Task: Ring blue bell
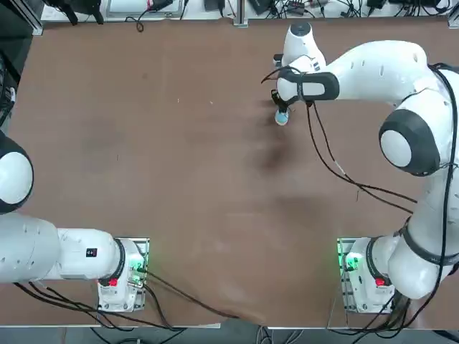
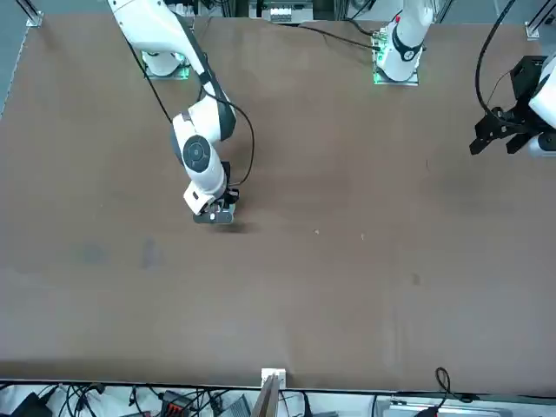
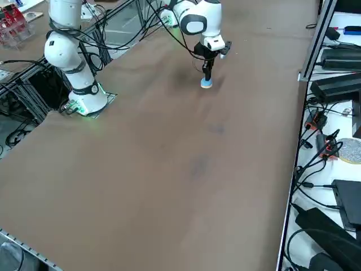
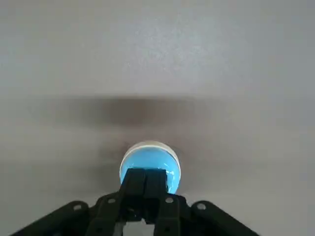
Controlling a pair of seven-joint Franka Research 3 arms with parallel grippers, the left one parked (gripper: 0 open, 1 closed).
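Note:
The blue bell [image 4: 150, 161] is a small light-blue dome with a whitish rim, standing on the brown table [image 1: 179, 158] at the far right part. In the top view the blue bell [image 1: 282, 119] peeks out under the right arm's hand, and in the right side view the blue bell [image 3: 207, 84] sits right below the fingers. My right gripper [image 4: 145, 181] is shut, its two black fingers pressed together, with the tips on or just above the dome's top. The right gripper [image 1: 281, 109] [image 3: 207, 74] points straight down. In the front view the gripper [image 2: 217, 212] hides the bell.
Cables trail from the right arm's wrist across the table [image 1: 337, 172]. Both arm bases [image 1: 362, 276] stand at the near edge. Boxes and cables lie along the shelf beside the table [image 3: 333, 84].

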